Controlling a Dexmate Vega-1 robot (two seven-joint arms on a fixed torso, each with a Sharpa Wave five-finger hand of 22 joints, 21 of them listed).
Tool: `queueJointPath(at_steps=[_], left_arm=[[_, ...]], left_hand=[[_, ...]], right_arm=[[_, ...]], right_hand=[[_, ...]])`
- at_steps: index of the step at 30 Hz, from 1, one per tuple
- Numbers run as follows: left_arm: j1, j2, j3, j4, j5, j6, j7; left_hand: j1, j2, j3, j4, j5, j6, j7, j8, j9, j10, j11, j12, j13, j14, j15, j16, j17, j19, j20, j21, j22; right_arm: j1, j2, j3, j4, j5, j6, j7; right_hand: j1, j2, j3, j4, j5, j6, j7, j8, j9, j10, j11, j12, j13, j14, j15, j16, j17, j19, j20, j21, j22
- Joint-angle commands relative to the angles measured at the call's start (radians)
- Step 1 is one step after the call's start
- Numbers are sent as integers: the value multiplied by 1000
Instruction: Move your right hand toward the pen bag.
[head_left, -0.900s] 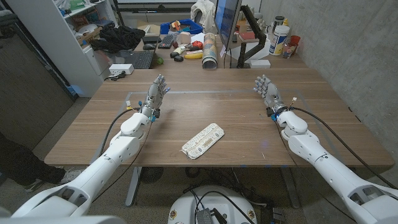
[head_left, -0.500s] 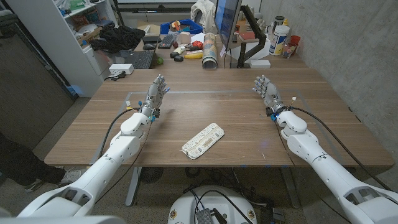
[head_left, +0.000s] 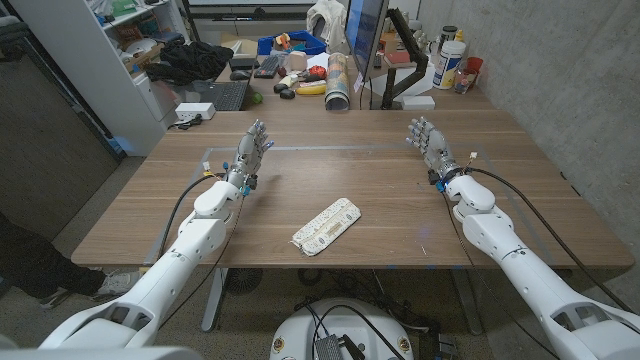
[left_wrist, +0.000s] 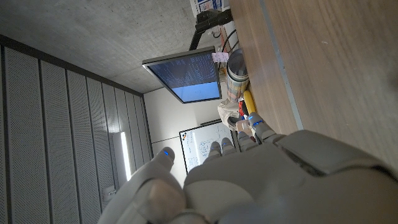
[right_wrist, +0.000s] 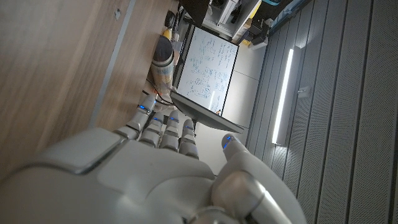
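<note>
Near the front edge of the bench (head_left: 150, 200), about midway along it, lies one pen bag (head_left: 326, 226), pale and patterned, set at a slant with one end toward the front edge and the other toward the middle of the bench. Whatever print it carries is too small to read. Nothing touches it.

Two hands are up over the bench. Toward the left edge, the left hand (head_left: 250, 152) has its fingers (left_wrist: 163, 157) released and spread, holding nothing. Toward the right edge, the right hand (head_left: 427, 143) also has its fingers (right_wrist: 163, 127) released and apart, grasping nothing; it is well apart from the pen bag.

Beyond the far edge, on a second desk, stand one monitor (head_left: 362, 32) with a lit blue screen, one banana (head_left: 311, 88), one printed cylinder (head_left: 338, 84) lying on its side, one keyboard (head_left: 218, 96) and one blue bin (head_left: 292, 43). At the far right corner stand a few bottles (head_left: 450, 62), their labels unreadable. The monitor's screen text (left_wrist: 189, 71) is too fine to make out.
</note>
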Motion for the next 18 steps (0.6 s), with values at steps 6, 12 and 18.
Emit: queueJointPath(at_steps=[6,12,18], left_arm=[[14,-29,-39,-12,37,14,-20],[20,-31,-49,-21,45,19,-21],[23,-32,-56,-29,50,23,-23]], left_hand=[[1,40,1,-2,7,-54,-4,7,5,-16,-4,7,4,-35,-38,6,3,-122,-56,2,3],[1,40,1,-2,7,-53,-5,7,5,-16,-3,7,4,-34,-37,6,3,-122,-56,1,3],[1,41,0,-2,7,-52,-4,7,5,-16,-3,7,4,-34,-39,7,3,-122,-56,1,3]], right_arm=[[-18,0,27,-60,-63,35,30],[-23,-2,30,-83,-84,62,36],[-25,-3,32,-105,-99,88,45]], right_hand=[[5,30,3,-8,4,12,0,9,3,12,-3,7,3,11,2,8,2,-1,-1,-5,3],[7,30,3,-10,4,13,0,9,3,13,-1,8,3,11,2,8,2,0,-1,-7,3],[10,31,3,-12,3,16,0,10,3,16,-1,9,3,13,1,8,2,2,-2,-9,3]])
